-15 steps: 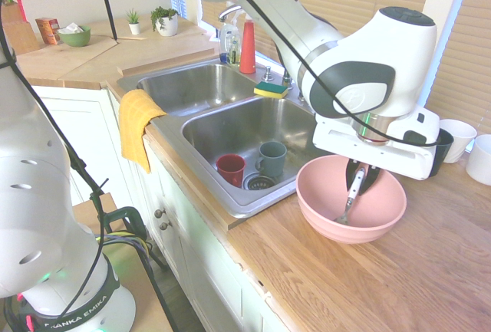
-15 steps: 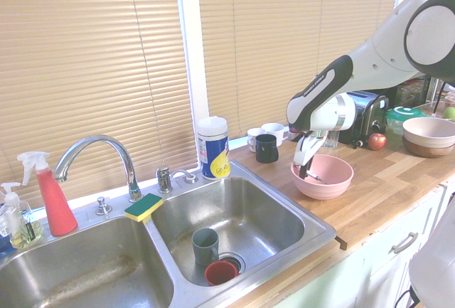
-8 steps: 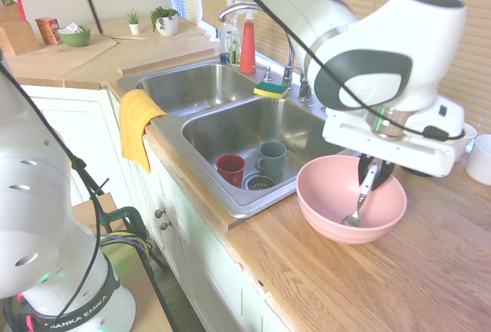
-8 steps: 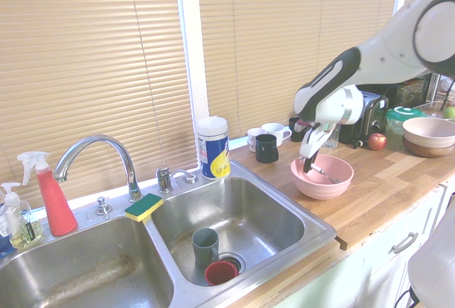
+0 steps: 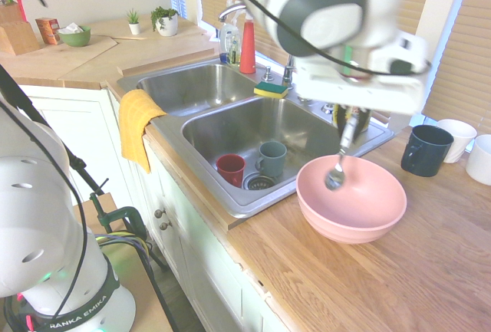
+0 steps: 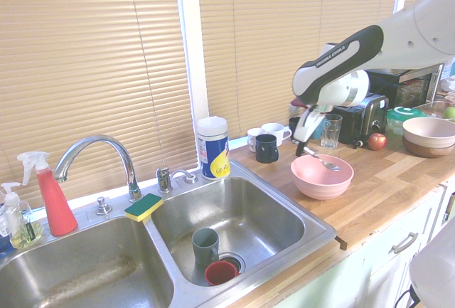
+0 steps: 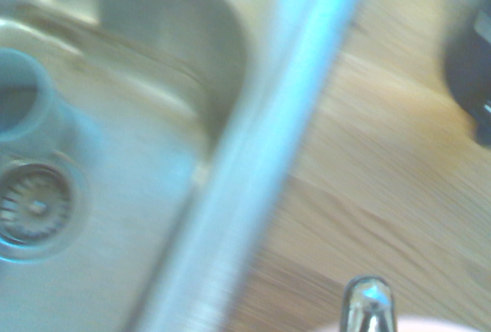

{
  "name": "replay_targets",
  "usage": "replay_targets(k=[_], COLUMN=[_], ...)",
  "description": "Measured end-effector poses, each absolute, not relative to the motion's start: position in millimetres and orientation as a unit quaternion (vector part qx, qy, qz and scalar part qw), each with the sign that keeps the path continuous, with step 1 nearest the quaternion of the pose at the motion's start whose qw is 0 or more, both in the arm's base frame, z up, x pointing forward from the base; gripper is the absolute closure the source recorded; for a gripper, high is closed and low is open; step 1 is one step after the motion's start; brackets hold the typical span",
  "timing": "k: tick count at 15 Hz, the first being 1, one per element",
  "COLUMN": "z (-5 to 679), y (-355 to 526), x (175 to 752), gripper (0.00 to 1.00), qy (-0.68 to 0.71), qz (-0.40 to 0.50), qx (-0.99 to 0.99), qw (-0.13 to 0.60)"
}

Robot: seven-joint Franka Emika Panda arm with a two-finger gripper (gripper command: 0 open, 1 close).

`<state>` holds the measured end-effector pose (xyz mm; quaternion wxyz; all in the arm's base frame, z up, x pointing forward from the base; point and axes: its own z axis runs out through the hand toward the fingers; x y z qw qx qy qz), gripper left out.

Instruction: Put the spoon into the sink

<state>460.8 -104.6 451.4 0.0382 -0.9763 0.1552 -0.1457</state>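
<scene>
Now the fingers (image 5: 351, 121) pinch the spoon (image 5: 338, 165), hanging above the pink bowl (image 5: 351, 198)

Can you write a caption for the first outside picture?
Robot gripper lifts the spoon above the pink bowl.

My gripper (image 5: 349, 126) is clamped on the white handle of the spoon (image 5: 340, 160), which hangs tilted with its metal bowl end over the inside of the pink bowl (image 5: 351, 198) on the wooden worktop (image 5: 368, 271). Beside the bowl lies the steel double sink (image 5: 230, 117), with a red cup (image 5: 230, 169) and a grey-green cup (image 5: 271, 159) standing by the drain of its nearer basin. A yellow cloth (image 5: 136, 125) hangs over the sink's front edge, and a dark mug (image 5: 424, 150) stands behind the bowl.
</scene>
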Motion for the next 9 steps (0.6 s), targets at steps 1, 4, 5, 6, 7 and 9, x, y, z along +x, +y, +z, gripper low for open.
replay_targets(k=[1,4,5,6,7,9], z=[458,464,464,460,453,433], y=[-84,-32,-17,2,21,60], x=[455,445,445,447,449,455], gripper=[1.0,1.0,1.0,1.0,1.0,1.0], qy=[0.151,0.141,0.13,0.118,0.109,0.101], qz=[-0.15,-0.152,-0.153,-0.153,-0.151,-0.151], qx=[-0.977,-0.978,-0.979,-0.981,-0.982,-0.983], qw=[0.035,0.023,0.02,0.016,0.009,0.005])
